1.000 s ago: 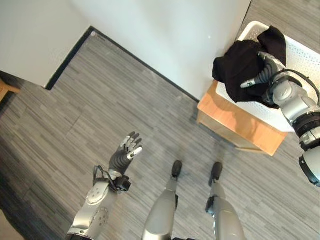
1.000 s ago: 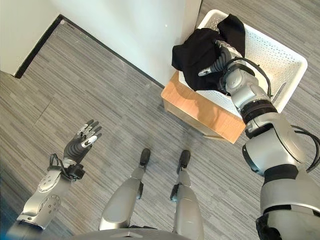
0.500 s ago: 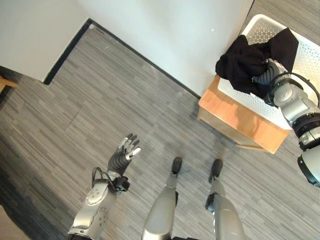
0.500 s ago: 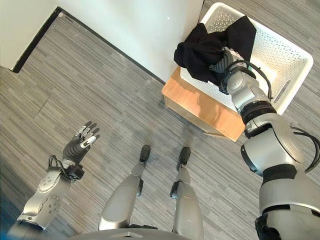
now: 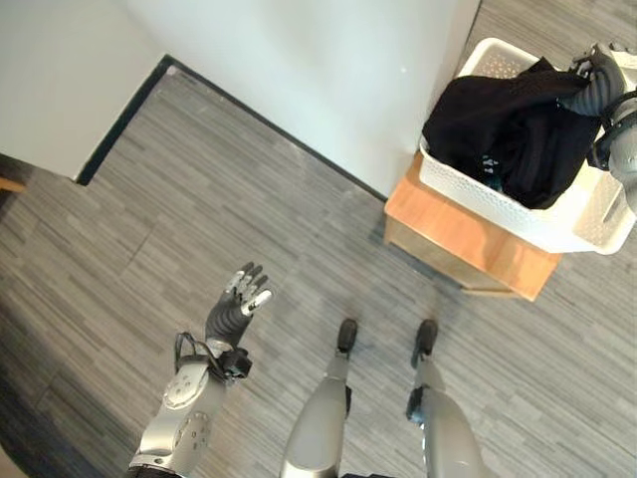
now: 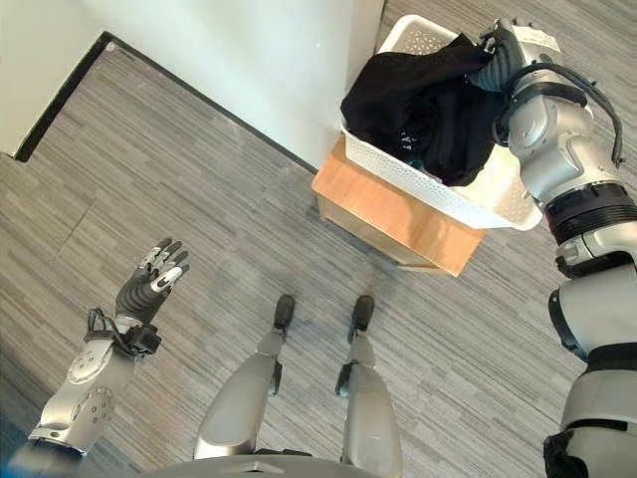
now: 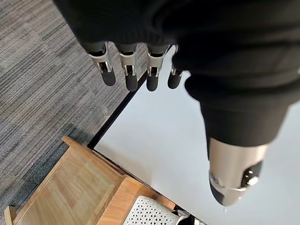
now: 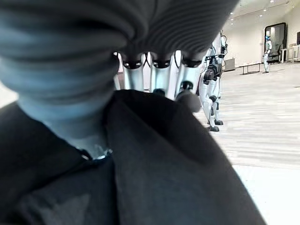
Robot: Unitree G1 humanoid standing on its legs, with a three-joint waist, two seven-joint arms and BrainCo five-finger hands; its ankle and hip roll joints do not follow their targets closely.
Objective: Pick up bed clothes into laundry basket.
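Note:
A black bundle of clothes [image 5: 508, 129] lies in the white perforated laundry basket [image 6: 418, 189], heaped against its near rim. My right hand [image 6: 506, 62] is at the basket's far side. Its fingers [image 8: 159, 75] and thumb are curled on a fold of the black cloth [image 8: 154, 173]. My left hand [image 5: 234, 304] is held out low over the floor at the lower left, far from the basket. Its fingers [image 7: 131, 70] are straight and hold nothing.
The basket stands on a low wooden stool [image 5: 468, 244]. A white wall [image 5: 299, 70] with a black baseboard runs diagonally behind the stool. Grey plank floor [image 5: 199, 199] spreads out to the left. Past the left hand shows a wooden piece of furniture [image 7: 70, 187].
My right hand has risen and moved out to the basket's far side with the black clothes, which hung over the near rim and now lie inside. The left hand has barely moved. The view has shifted a little.

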